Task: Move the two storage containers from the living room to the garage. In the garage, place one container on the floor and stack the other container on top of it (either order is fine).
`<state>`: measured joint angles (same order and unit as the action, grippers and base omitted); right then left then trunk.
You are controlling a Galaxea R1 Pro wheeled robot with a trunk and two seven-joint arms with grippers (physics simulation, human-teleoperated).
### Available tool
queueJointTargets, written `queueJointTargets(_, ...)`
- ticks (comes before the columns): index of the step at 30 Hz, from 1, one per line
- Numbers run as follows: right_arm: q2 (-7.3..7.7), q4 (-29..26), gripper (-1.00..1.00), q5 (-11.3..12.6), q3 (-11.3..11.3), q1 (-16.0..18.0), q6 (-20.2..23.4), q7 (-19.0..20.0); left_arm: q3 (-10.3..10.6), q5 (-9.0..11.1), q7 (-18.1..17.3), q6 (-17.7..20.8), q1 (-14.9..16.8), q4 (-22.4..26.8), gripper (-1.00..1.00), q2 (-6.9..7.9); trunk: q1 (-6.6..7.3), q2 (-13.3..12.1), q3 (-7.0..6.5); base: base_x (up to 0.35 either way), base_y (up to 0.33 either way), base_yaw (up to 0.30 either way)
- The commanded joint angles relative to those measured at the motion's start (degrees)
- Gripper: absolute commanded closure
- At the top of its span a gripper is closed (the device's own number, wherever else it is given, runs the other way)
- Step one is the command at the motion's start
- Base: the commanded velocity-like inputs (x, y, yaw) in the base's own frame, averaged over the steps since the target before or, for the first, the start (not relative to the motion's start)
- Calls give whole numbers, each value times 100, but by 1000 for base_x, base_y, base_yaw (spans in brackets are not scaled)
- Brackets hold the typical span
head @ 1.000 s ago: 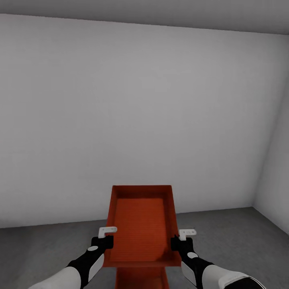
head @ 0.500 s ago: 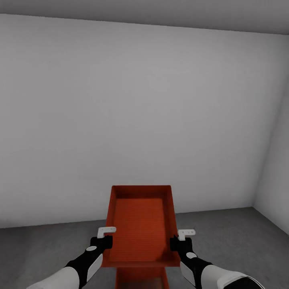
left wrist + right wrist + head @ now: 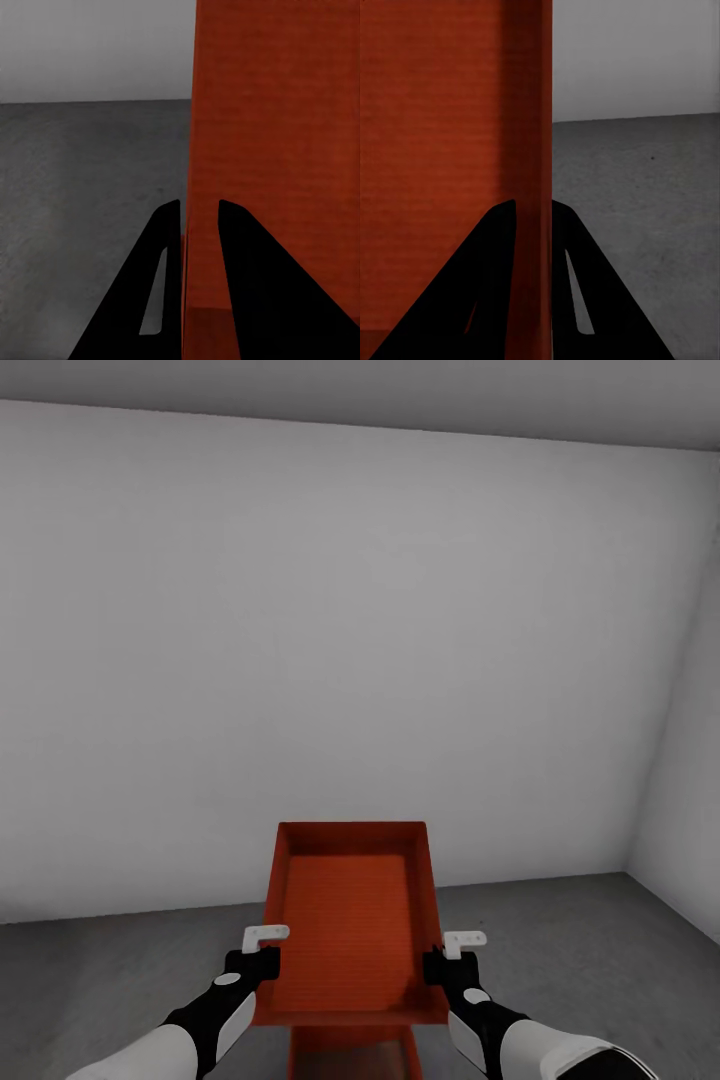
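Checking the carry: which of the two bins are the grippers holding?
The upper bin, walls clamped by left gripper and right gripper; the lower bin sits beneath it.

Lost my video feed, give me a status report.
Left end effector and right end effector each clamped on a side wall of the upper container. It's held above the second container. Grey concrete floor ahead, no obstacles.

A red-orange open-top storage container (image 3: 350, 920) sits low in the centre of the head view, held level off the floor, its long axis running away from the camera — smooth walls, bare inside. Directly under it, at the bottom edge of the frame, the second container (image 3: 352, 1052) peeks out — same colour, on the dark grey concrete floor (image 3: 100, 980)
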<state>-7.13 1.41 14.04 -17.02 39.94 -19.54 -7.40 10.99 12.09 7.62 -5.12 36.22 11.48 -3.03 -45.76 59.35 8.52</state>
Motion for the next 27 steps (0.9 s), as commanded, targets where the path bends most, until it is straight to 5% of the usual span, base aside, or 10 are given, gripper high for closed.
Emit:
queueJointTargets(1, 31, 17, 100, 11, -16, 7, -15, 6, 16, 22, 58, -14, 8, 12, 100, 36, -1, 6, 8, -6, 0, 0)
queueJointTargets(3, 30, 17, 100, 36, -43, 7, -17, 3, 13, 21, 56, -27, 8, 12, 100, 37, -1, 6, 8, -3, 0, 0)
queueJointTargets(4, 53, 17, 100, -323, 375, 6, -16, 3, -183, -49, 151, -35, 8, 12, 100, 182, -1, 6, 8, -2, 0, 0)
queueJointTargets(27, 53, 17, 100, -314, 375, 6, 32, 1, -183, -49, 151, -103, 8, 6, 100, 189, -1, 6, 8, 0, 0, 0)
